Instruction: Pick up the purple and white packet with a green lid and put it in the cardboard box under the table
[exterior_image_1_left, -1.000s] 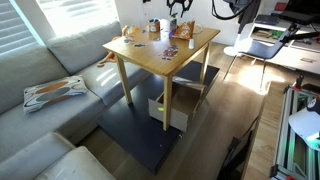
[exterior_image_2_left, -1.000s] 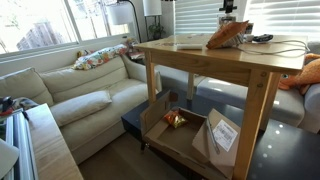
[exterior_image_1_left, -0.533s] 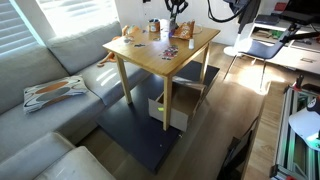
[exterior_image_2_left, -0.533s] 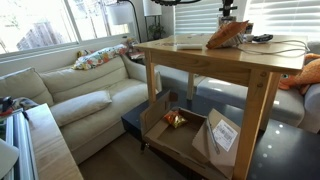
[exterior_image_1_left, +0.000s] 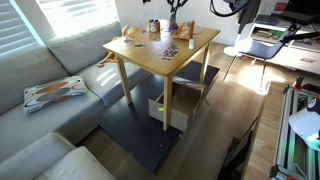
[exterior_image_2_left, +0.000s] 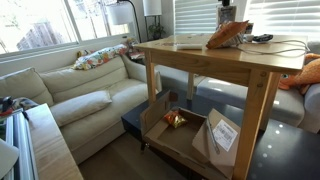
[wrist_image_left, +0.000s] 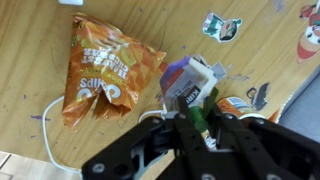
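In the wrist view the purple and white packet (wrist_image_left: 186, 80) is held above the table (wrist_image_left: 40, 40), just right of an orange-brown packet (wrist_image_left: 100, 68). My gripper (wrist_image_left: 199, 107) is shut on the packet, its dark fingers pinching the green lid (wrist_image_left: 199, 117). In the first exterior view the gripper (exterior_image_1_left: 172, 17) (exterior_image_2_left: 226, 13) hangs low over the far part of the wooden table (exterior_image_1_left: 150, 55) (exterior_image_2_left: 200, 57); the packet is too small to make out there. The cardboard box (exterior_image_1_left: 170, 108) (exterior_image_2_left: 221, 140) sits under the table.
Stickers (wrist_image_left: 222, 27) and a white cable (wrist_image_left: 48, 128) lie on the tabletop. An orange and white can stands near the gripper. A sofa (exterior_image_1_left: 50, 85) (exterior_image_2_left: 80, 90) runs beside the table, a dark platform (exterior_image_1_left: 150, 140) lies below, and a desk (exterior_image_1_left: 285, 50) stands behind.
The gripper has closed on the packet's lid over the last second. Arm and table objects have barely shifted.
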